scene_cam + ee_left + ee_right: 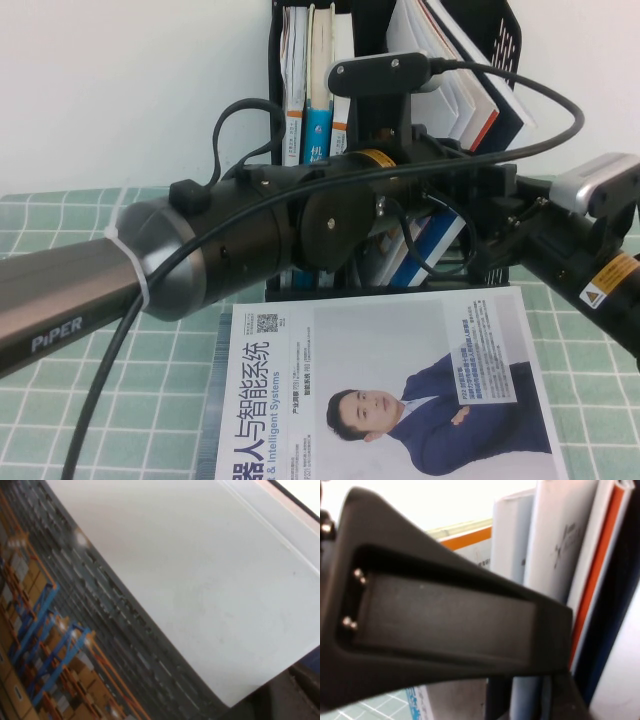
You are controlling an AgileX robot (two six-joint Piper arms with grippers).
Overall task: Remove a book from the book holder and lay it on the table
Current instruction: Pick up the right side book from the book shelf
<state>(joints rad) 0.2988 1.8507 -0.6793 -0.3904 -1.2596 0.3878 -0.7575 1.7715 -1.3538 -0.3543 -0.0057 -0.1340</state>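
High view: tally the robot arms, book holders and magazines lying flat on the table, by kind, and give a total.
Arms: 2 (left arm, right arm)
Book holder: 1
Magazine flat on the table: 1
Total: 4
The right gripper is at the leaning books in the holder; the left gripper is hidden behind its wrist, at the holder's front.

The high camera is looking down from the robot's side at the book holder (500,40); both wrist cameras are pressing close against its books.
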